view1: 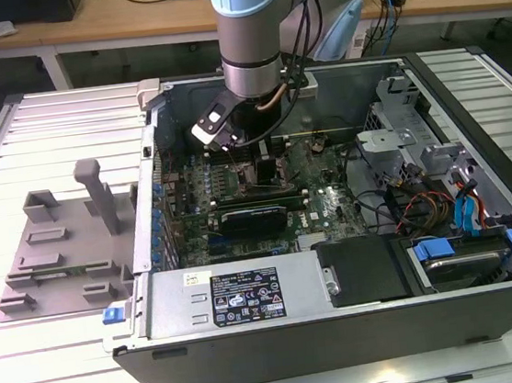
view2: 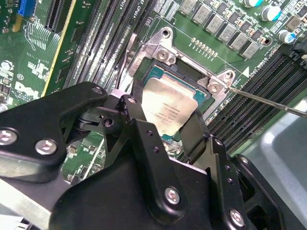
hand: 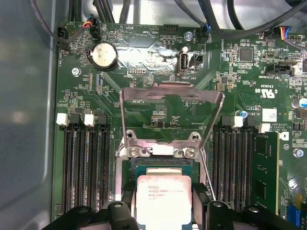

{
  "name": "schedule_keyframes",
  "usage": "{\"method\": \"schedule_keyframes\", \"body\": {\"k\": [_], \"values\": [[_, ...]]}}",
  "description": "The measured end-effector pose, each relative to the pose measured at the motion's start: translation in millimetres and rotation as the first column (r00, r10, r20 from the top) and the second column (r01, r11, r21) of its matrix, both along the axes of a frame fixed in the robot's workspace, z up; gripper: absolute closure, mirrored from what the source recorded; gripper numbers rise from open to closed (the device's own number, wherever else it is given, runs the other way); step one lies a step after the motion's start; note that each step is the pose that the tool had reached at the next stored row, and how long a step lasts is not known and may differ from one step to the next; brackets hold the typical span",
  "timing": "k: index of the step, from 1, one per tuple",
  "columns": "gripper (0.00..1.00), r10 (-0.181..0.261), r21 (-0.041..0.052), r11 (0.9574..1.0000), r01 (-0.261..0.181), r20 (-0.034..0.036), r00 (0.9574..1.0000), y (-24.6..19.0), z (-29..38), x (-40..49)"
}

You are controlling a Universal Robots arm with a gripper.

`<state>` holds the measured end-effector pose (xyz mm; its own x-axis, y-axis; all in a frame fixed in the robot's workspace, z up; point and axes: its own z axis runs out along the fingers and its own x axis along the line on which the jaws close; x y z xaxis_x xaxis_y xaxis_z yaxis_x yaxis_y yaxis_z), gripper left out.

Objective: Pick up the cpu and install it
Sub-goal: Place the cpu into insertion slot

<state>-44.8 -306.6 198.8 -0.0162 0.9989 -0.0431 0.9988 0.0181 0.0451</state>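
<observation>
The cpu (view2: 170, 106) (hand: 163, 196) is a flat square chip with a shiny silver top. It sits between the two black fingers of my gripper (view2: 165, 120) (hand: 164, 201), right over the motherboard's socket (view2: 165, 72) (hand: 163, 165). The fingers (view2: 136, 120) press against opposite edges of the chip, so the gripper is shut on it. The socket's metal load plate (hand: 170, 103) stands swung open, and its thin lever (view2: 268, 101) sticks out to one side. In the exterior view the gripper (view1: 260, 159) reaches down into the open computer case, above the socket (view1: 268, 179).
Rows of memory slots (hand: 84, 167) flank the socket, and one memory stick (hand: 264, 172) is seated. The case walls (view1: 155, 194) close in around the arm. A black card (view1: 254, 217), loose cables (view1: 414, 201) and drive bays (view1: 458, 256) lie nearby. A grey fixture block (view1: 59, 251) rests outside the case.
</observation>
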Motion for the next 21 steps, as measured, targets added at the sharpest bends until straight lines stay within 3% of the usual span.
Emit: {"method": "schedule_keyframes", "body": {"k": [12, 14, 17, 21], "values": [[0.45, 0.000, 0.0002, 1.0000, 0.000, 0.0003, 1.0000, 0.0, -1.7, 1.4], [0.38, 0.000, 0.0006, 1.0000, 0.000, 0.0003, 1.0000, 0.1, -1.8, 1.4], [0.38, 0.000, 0.0005, 1.0000, 0.000, 0.0001, 1.0000, 0.0, -1.1, 1.4], [0.38, 0.000, 0.0142, 0.9999, 0.000, 0.0004, 1.0000, 0.0, -0.8, 1.4]]}}
